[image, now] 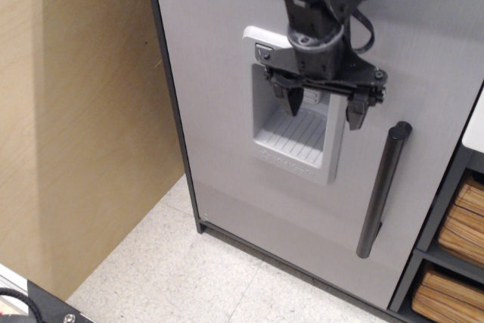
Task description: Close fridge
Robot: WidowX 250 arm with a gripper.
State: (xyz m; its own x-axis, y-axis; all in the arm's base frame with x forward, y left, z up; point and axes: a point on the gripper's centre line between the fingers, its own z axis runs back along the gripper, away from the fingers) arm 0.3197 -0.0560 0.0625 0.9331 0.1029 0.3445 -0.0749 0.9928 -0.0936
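Observation:
The fridge's brushed silver-grey door (219,111) fills the middle of the view and faces me, flush with the dark frame edge at its left. Its recessed dispenser (295,138) sits in the upper middle. Its dark bar handle (383,187) runs down the right side. My black gripper (324,107) hangs open and empty right in front of the dispenser. One fingertip is over the recess. The other is just left of the handle's top. The fridge interior is hidden behind the door.
A light wood panel (76,111) stands at the left. A speckled floor (166,277) lies below. A grey shelf unit with wooden drawers (457,262) stands at the right edge. A dark object (38,304) sits in the bottom left corner.

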